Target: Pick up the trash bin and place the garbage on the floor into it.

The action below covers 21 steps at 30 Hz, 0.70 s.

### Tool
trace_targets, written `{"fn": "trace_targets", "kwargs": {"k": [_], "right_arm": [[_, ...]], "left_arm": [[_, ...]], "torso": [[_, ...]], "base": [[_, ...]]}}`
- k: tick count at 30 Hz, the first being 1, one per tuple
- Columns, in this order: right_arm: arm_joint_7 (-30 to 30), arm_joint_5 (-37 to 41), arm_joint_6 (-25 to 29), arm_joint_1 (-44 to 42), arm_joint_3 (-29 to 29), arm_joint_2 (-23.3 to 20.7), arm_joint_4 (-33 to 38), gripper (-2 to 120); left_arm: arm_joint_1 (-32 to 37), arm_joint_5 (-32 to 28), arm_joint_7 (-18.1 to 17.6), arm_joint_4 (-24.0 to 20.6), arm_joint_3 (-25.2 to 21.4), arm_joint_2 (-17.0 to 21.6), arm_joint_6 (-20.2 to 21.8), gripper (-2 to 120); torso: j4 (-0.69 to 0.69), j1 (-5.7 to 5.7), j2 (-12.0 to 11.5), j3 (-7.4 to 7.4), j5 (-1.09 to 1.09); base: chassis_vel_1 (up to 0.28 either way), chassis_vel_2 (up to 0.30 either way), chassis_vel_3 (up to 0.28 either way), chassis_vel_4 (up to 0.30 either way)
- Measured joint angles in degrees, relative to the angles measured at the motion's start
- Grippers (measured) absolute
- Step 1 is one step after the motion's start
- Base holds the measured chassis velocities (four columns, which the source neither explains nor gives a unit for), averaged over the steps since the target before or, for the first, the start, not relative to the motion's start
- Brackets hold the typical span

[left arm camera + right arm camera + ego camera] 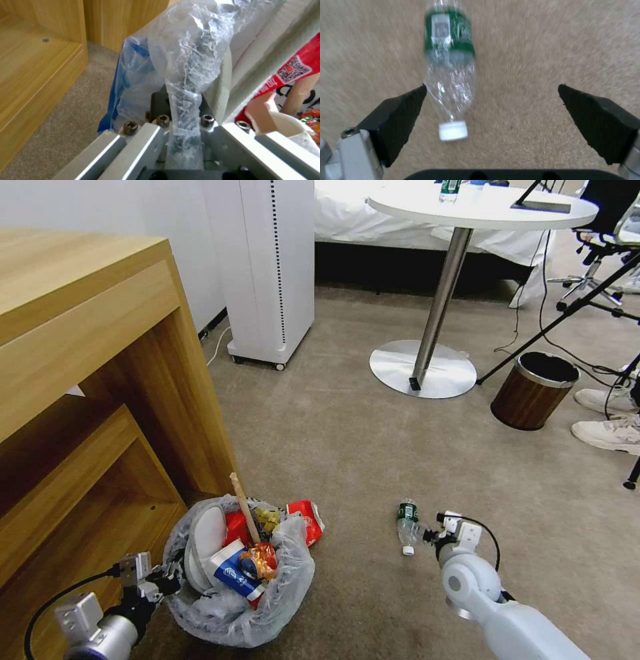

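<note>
pinching the trash bin (237, 587) rim in our left gripper (162, 582) to steady it, right gripper (491, 100) spread, bottle (451, 75) off-centre beside one pad.

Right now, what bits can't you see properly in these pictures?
- Bin: head view, its dark wall is hidden by the crinkly bag folded over it.
- Left gripper: left wrist view, bag plastic covers the fingertips clamping the rim.
- Bottle: right wrist view, label print is blurred; its base is cut off by the edge. The open right gripper has not closed on it.
- Slipper: head view, partly covered in the bin.
</note>
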Motion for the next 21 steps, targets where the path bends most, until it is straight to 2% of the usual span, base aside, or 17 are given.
{"fn": "trace_targets", "kwargs": {"k": [6, 16, 20, 21], "right_arm": [[-3.2, -2.5, 1.8, 4.8, -7.1, 0.5, -6.8, 100], [-4.1, -4.2, 3.1, 9.8, -12.9, 2.5, -12.3, 99], [-4.8, -5.3, 3.7, 10.5, -13.7, 3.3, -14.8, 92], [-4.9, -5.6, 4.1, 10.6, -13.9, 3.5, -15.4, 85]], "left_arm": [[-0.3, 0.1, 0.1, 0.3, 0.2, -0.6, -0.2, 0], [-0.4, 0.2, 0.1, 0.1, 0.2, -0.9, -0.8, 0], [-0.4, 0.2, 0.1, 0.0, 0.2, -1.0, -0.9, 0], [-0.4, 0.2, 0.1, 0.0, 0.3, -1.0, -0.9, 0]], "torso": [[0.00, 0.00, 0.0, 0.00, -0.02], [0.01, 0.00, 0.0, 0.00, -0.02], [0.01, 0.00, 0.0, 0.00, -0.01], [0.00, 0.00, 0.0, 0.00, -0.02]], "base": [[0.000, 0.000, 0.000, 0.000], [0.000, 0.000, 0.000, 0.000], [0.000, 0.000, 0.000, 0.000], [0.000, 0.000, 0.000, 0.000]]}}
